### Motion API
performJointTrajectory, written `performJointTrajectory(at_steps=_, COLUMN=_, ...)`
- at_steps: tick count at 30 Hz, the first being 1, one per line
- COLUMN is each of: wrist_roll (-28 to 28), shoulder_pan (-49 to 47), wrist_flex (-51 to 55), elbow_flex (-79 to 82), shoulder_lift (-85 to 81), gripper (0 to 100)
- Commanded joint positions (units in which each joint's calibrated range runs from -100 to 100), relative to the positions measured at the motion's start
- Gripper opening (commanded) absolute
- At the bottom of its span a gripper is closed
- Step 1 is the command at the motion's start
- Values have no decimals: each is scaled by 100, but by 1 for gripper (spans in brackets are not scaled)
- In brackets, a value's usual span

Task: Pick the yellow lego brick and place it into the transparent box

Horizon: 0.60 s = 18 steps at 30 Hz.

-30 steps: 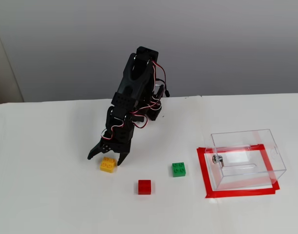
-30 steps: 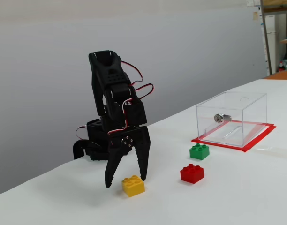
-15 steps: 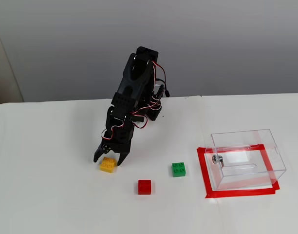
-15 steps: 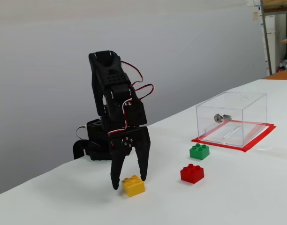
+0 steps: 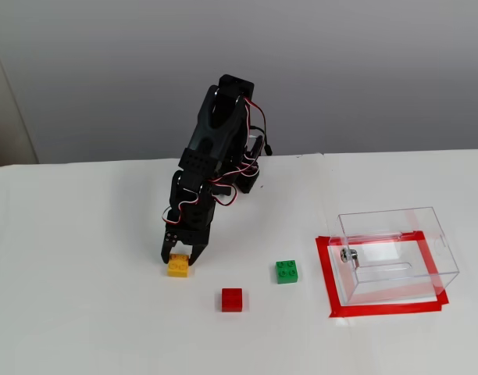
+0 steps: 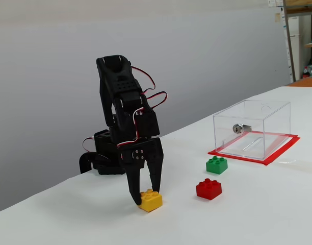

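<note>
Yellow lego brick [image 5: 177,266] on the white table [image 5: 83,312], pinched between the black gripper [image 5: 176,256] fingers, well left of the transparent box [image 5: 395,254] in the higher fixed view. Jaws closed on the brick's sides, brick apparently not lifted yet. Best done by holding the squeeze firm, lifting straight up, then passing above the red brick [image 5: 232,299] and green brick [image 5: 286,271] toward the box. Exact finger contact hard to make out; box opening unclear through the clear walls.

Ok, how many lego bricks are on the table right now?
3. The yellow lego brick sits between the gripper's fingers, the red brick in front, the green brick beside the transparent box. None seem hidden.
</note>
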Motion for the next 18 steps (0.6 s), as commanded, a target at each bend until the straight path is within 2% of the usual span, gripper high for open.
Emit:
performJointTrajectory(at_steps=1, wrist_roll=1, shoulder_pan=33, wrist_flex=-23, elbow_flex=-10, shoulder_lift=3, gripper=18)
performJointTrajectory(at_steps=18, wrist_roll=-4, shoulder_pan=-18, wrist_flex=3, elbow_flex=-19, shoulder_lift=-82, gripper=18)
